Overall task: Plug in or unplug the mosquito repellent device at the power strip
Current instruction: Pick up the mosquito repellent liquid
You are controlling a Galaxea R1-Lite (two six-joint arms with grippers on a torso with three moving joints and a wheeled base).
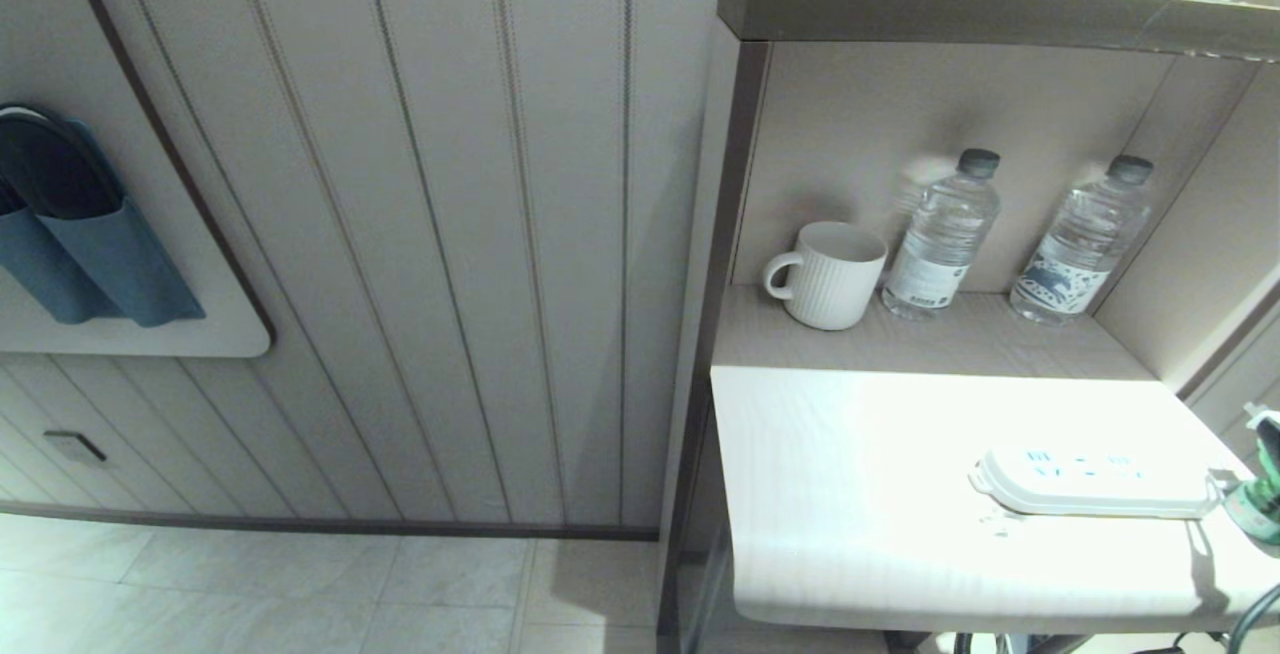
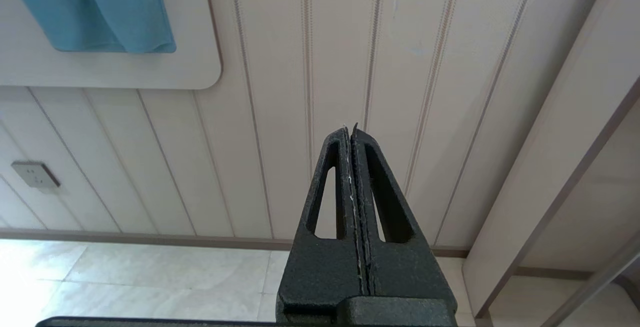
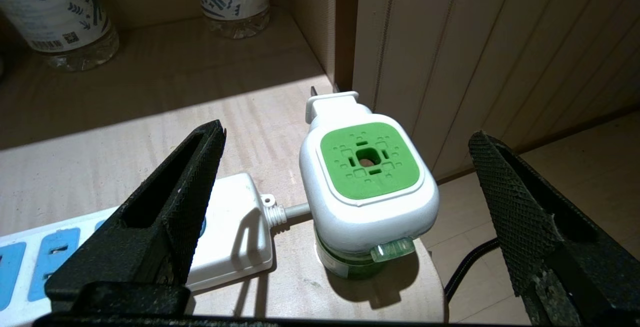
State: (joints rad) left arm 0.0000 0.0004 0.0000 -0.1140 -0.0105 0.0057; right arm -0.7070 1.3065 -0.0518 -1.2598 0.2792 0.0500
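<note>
Left gripper [image 2: 352, 132] parked off to the side, aimed at the panelled wall and floor — jaws pressed together, nothing in them.

On the shelf, head view: mug [image 1: 828, 274] at the back, two bottles [image 1: 942, 234] beside it. Strip [image 1: 1095, 482] lies flat on the near part of the shelf, toward the right corner; none of the sockets I can see has anything in it.

Device [image 3: 367, 187] stands upright on its green bottle at the shelf's right corner, just beside the strip's cord end, apart from it. Plug prongs point toward the back, away from me. Not plugged in.

Right gripper [image 3: 345, 167] hovers above the device, jaws spread wide to either side of the white head, touching nothing.

Handling, my estimate: light, rigid plastic shell, smooth and rounded — may slip. Top-heavy on a narrow bottle near the edge; a nudge could tip it off. Best hold: across the flat sides of the white head, not the bottle, prongs left free.
</note>
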